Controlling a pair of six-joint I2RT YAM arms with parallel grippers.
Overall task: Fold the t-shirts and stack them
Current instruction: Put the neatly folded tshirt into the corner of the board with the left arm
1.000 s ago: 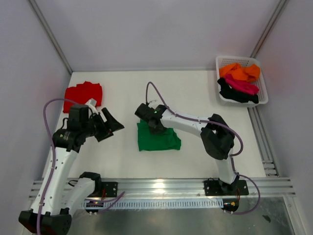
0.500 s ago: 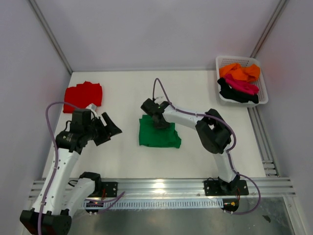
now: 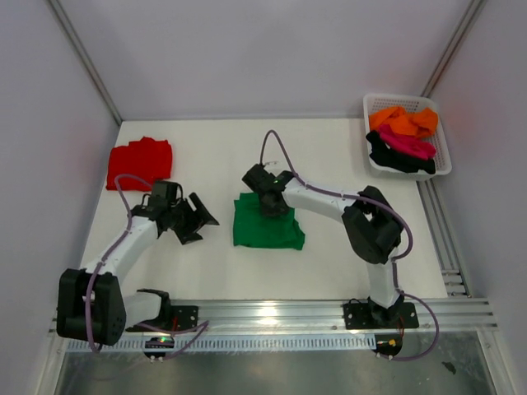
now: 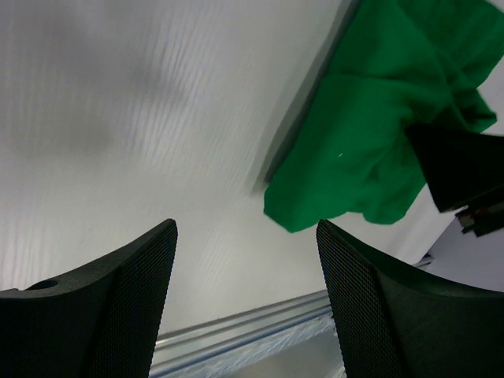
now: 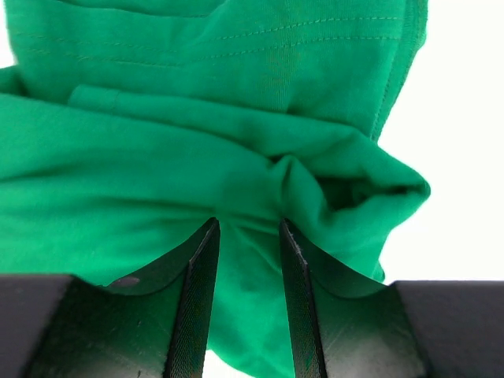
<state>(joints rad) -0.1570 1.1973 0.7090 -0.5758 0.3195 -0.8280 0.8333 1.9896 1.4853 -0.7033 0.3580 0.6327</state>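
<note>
A bright green t-shirt (image 3: 268,226) lies folded at mid-table. My right gripper (image 3: 268,201) is at its far edge, part open over the green t-shirt (image 5: 236,157), with nothing gripped between its fingers (image 5: 197,268). My left gripper (image 3: 198,225) hovers open just left of the shirt with nothing in it. In the left wrist view the green t-shirt (image 4: 370,134) lies ahead to the right of its wide-apart fingers (image 4: 142,291). A red t-shirt (image 3: 140,162) lies folded at the far left.
A white mesh basket (image 3: 445,169) at the far right holds orange (image 3: 403,121), magenta (image 3: 409,145) and black (image 3: 397,157) t-shirts. The table's metal rail (image 3: 272,311) runs along the near edge, and walls close in on both sides.
My left arm has lowered and swung its open gripper right, closer to the green t-shirt. My right gripper has shifted slightly back and right, with nothing in it.
</note>
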